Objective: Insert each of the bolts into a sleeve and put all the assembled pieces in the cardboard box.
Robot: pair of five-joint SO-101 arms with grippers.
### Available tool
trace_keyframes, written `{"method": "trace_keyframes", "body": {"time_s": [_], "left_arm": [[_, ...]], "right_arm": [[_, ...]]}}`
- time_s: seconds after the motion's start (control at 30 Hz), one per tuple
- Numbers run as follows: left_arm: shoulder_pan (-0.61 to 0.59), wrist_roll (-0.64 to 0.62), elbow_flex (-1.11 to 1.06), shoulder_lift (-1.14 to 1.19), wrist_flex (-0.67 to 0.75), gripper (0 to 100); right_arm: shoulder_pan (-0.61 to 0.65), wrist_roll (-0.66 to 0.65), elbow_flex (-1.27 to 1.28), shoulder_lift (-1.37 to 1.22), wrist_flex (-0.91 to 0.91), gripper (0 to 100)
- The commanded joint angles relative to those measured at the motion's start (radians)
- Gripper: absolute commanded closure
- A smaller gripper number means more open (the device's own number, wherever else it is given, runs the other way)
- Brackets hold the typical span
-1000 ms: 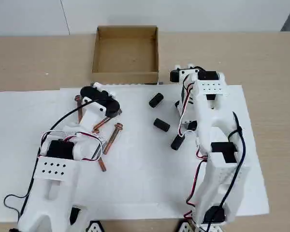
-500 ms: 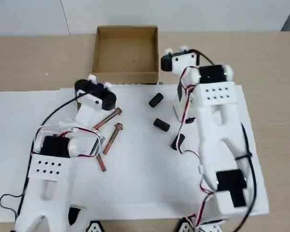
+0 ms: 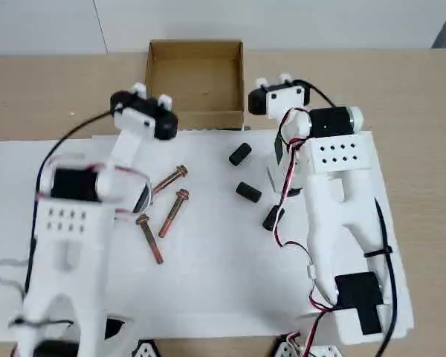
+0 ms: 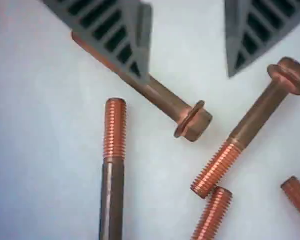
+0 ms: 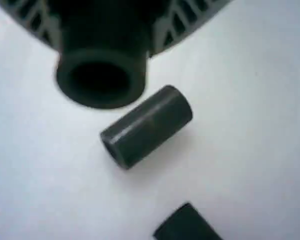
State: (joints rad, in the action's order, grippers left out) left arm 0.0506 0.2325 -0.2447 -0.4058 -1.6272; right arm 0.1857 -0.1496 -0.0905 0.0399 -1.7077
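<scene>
Several copper bolts lie loose on the white paper: one point(image 3: 169, 179), a second point(image 3: 174, 213) and a third point(image 3: 149, 238) beside my left arm. In the left wrist view my left gripper point(image 4: 187, 70) hangs open above them, and one bolt point(image 4: 165, 100) passes under one of its fingers point(image 4: 115, 35). My right gripper point(image 5: 110, 20) is shut on a black sleeve point(image 5: 100, 75), its bore facing the camera. Three more sleeves rest on the paper point(image 3: 240, 154), point(image 3: 248, 192), point(image 3: 273, 217). The cardboard box point(image 3: 145, 82) stands empty at the back.
The white paper point(image 3: 223, 282) covers the middle of the wooden table, with open room toward its near edge. The box sits just beyond the paper's far edge, between the two arms' wrists. Red and black cables hang along both arms.
Both arms have risen and stretched toward the far side. The left gripper came up off the bolts, uncovering the head of the third one. The right wrist shifted left toward the box corner.
</scene>
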Motion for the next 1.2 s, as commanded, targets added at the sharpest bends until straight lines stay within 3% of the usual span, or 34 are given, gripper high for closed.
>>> {"method": "trace_keyframes", "body": {"time_s": [0.0, 0.3, 0.5, 0.7, 0.87, 1.17], "left_arm": [[0.0, -0.043, 0.213, 0.17, -0.077, 94], [0.0, -0.146, 0.447, 0.482, -0.117, 95], [0.0, -0.267, 0.515, 0.612, -0.11, 95], [0.0, -0.308, 0.631, 0.718, -0.11, 93], [0.0, -0.226, 0.711, 0.807, -0.11, 87], [0.002, 0.02, 0.746, 0.914, -0.11, 87]], "right_arm": [[0.001, 0.0, 0.003, 0.061, -0.012, 99.6], [0.001, 0.0, 0.005, 0.061, -0.012, 99.6], [0.001, 0.0, 0.005, 0.061, -0.012, 99.6], [0.001, -0.003, 0.005, 0.061, -0.012, 99.6], [0.001, -0.002, 0.005, 0.061, -0.012, 99.6], [-0.059, -0.008, 0.005, 0.061, -0.013, 99.6]]}}
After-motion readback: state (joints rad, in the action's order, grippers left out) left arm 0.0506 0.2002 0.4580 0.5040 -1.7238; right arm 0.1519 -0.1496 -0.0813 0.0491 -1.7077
